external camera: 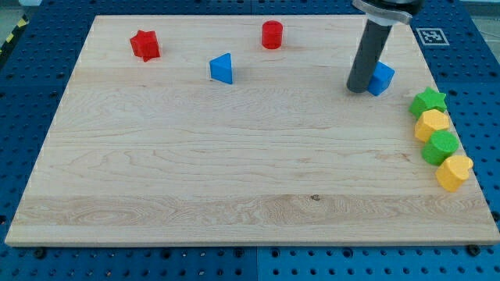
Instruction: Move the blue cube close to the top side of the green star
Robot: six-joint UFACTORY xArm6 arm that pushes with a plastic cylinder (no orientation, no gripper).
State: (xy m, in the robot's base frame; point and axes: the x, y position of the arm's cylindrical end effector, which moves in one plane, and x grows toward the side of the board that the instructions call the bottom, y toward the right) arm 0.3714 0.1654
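My tip (358,88) rests on the wooden tabletop (234,172) in the upper right of the frame, touching the left side of the blue cube (382,78). This tool is a plain rod with no jaws, so it pinches nothing. The green star (429,101) sits just right and below the cube, heading a column at the right edge: yellow block (432,123), green block (441,147), yellow block (454,172). Upper left hold a red star (144,44), a blue triangle (222,69) and a red cylinder (271,35).

board (234,156): pale grained wood | blue cube (383,78): smooth matt
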